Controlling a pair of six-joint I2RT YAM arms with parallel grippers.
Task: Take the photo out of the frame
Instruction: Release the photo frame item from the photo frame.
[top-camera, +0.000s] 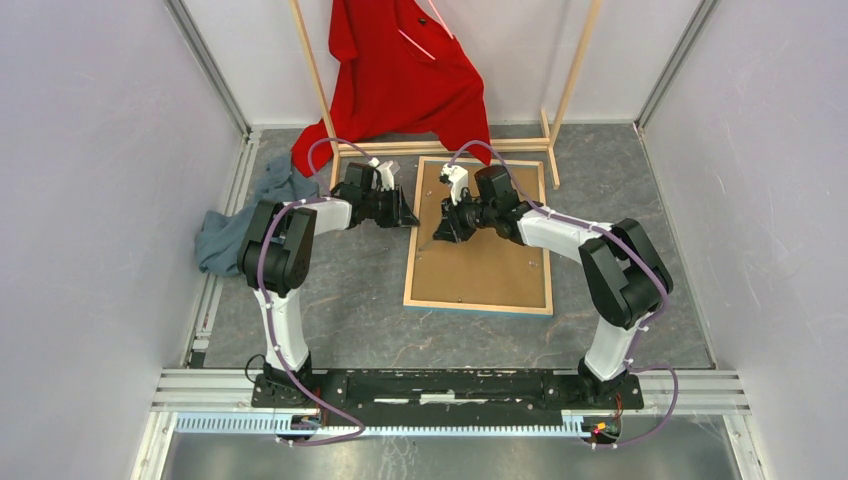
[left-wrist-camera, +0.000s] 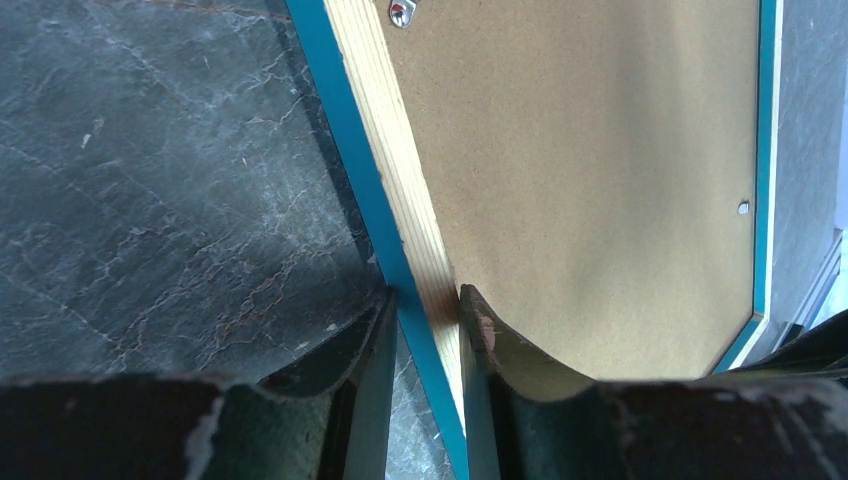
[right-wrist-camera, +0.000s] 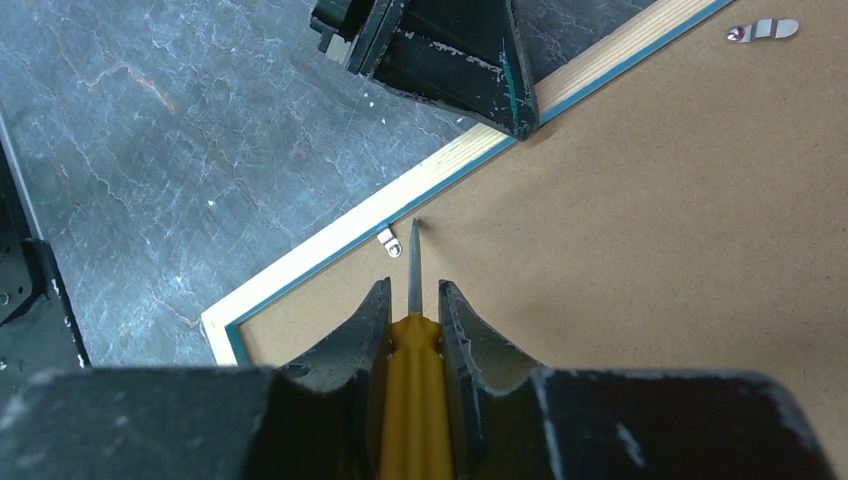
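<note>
One frame (top-camera: 478, 307) lies back-up on the table (top-camera: 340, 300), pale wood rails and a thin blue edge showing. A brown backing board (top-camera: 490, 265) fills its opening. The photo is hidden from me.

My left gripper (left-wrist-camera: 425, 300) pinches the frame's left rail, one finger outside the blue edge and the other on the board side.

My right gripper (right-wrist-camera: 412, 288) is over the board, clamped on the yellow handle of a screwdriver (right-wrist-camera: 413, 350). The blade points at the frame's left rail, its tip just beside a small metal clip (right-wrist-camera: 390, 240). I cannot tell whether the tip touches the board.

Beyond the frame's far rail stands a wooden rack (top-camera: 570, 90) carrying a red shirt (top-camera: 400, 70). Left of the frame, well apart, lies a blue-grey cloth (top-camera: 225, 235).
</note>
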